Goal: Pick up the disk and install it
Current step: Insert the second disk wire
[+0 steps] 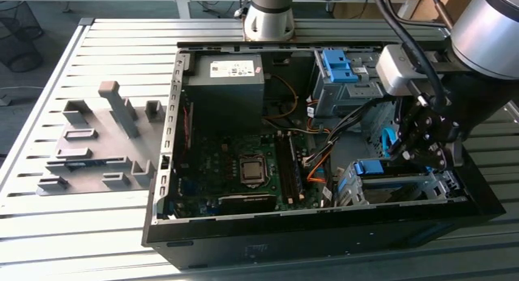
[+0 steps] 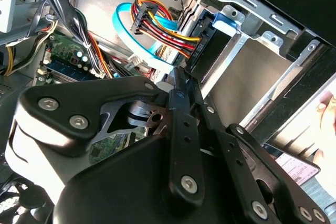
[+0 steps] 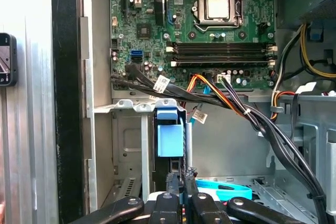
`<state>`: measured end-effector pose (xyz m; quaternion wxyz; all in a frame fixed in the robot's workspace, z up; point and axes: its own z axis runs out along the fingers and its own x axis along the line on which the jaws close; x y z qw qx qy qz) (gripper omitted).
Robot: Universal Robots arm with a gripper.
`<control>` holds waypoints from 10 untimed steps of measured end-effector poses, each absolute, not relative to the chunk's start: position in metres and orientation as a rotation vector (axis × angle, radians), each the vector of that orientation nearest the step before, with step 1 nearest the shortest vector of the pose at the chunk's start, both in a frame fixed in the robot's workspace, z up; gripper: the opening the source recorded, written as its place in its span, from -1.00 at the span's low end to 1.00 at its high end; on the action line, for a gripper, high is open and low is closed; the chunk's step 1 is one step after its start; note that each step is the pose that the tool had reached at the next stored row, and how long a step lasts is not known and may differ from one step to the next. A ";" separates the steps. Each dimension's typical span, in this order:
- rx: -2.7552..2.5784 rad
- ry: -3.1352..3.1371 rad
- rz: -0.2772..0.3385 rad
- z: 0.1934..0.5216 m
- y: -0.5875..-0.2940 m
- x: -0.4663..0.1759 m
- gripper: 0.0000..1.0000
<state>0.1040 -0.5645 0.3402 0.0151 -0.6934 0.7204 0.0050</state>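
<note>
Slatted metal table (image 1: 97,220), claw (image 3: 181,182) possibly shut, disk (image 3: 169,135) half-hidden in bay

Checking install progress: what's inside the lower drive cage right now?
In the drive cage, a disk with a blue carrier sits in the slot, the end effector at its near edge. The arm covers the disk's body and how deep it sits.

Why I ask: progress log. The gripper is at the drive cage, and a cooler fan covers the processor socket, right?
No: the first wrist view shows the processor socket uncovered, no cooler. The gripper is at the drive cage.
</note>
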 end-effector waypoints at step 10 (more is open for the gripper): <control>-2.158 2.241 0.016 0.337 -0.565 0.105 -0.68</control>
